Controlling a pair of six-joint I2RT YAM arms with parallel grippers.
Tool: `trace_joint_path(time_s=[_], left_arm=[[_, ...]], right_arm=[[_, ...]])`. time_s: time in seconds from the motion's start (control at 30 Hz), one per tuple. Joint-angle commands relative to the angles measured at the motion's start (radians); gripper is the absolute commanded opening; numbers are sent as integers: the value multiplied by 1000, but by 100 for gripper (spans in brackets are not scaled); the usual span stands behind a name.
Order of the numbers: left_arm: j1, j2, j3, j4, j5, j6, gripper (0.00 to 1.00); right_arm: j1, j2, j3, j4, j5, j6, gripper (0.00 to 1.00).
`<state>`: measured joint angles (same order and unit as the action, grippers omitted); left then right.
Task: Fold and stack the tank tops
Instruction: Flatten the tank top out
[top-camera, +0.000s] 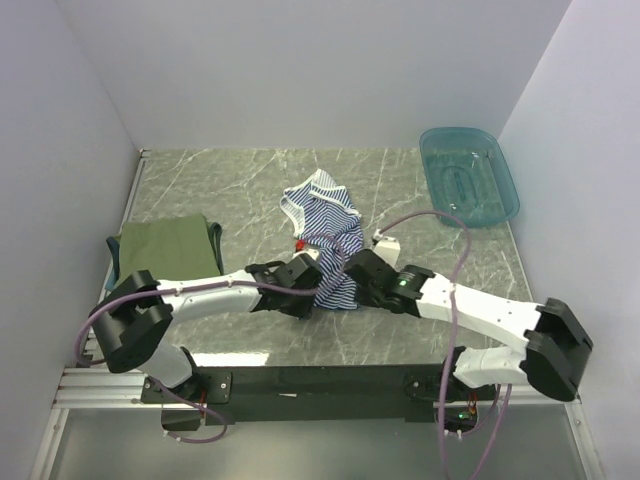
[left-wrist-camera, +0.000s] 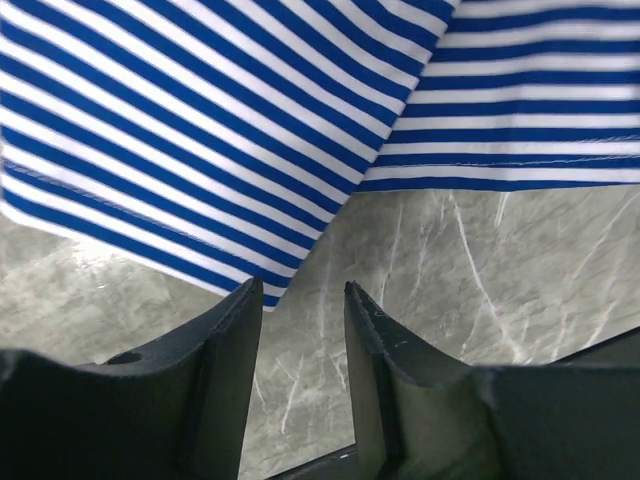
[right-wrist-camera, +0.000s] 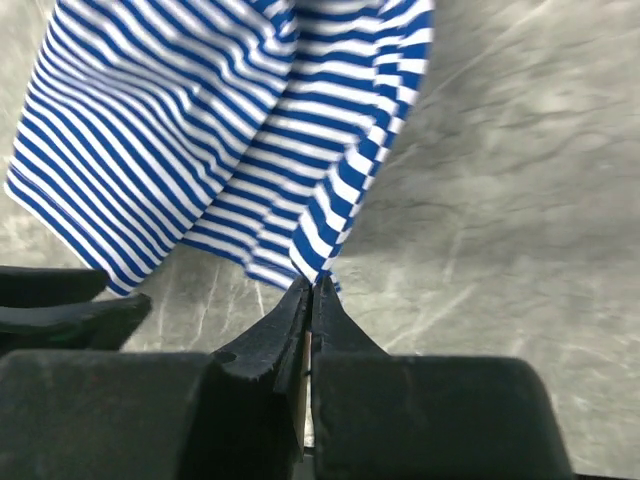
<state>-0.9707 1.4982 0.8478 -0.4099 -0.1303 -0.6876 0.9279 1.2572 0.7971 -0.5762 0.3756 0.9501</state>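
Note:
The navy-and-white striped tank top (top-camera: 322, 228) lies crumpled at mid-table, its near hem drawn toward the arms. My right gripper (right-wrist-camera: 313, 284) is shut on a lower corner of this striped cloth (right-wrist-camera: 240, 130), and the fabric rises from the pinched tips. In the overhead view the right gripper (top-camera: 350, 276) sits at the top's near right edge. My left gripper (left-wrist-camera: 303, 290) is open with only bare marble between its fingers. The striped hem (left-wrist-camera: 200, 150) lies just beyond its left fingertip. The olive-green tank top (top-camera: 165, 243) lies folded at the left, with a darker cloth edge (top-camera: 113, 250) under it.
A teal plastic basket (top-camera: 468, 175) stands at the back right corner. The small white piece (top-camera: 386, 240) and red speck (top-camera: 299, 243) beside the striped top are parts of my left wrist camera. White walls close in the table on three sides.

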Motion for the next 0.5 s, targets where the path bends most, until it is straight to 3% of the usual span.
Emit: trace_joint_path(time_s=[0.0,0.3,0.47], left_arm=[[-31,23,59,-4,-51,39,45],[-86,161,145,-79,-227,46,44],[-106,182,155,-75,-200,57,40]], right_arm=[[-38,-71,-24,-57,74,13,0],[-106,-134,-87,-39,45,-20,0],[-150,-174,-124,-19,26,-36,0]])
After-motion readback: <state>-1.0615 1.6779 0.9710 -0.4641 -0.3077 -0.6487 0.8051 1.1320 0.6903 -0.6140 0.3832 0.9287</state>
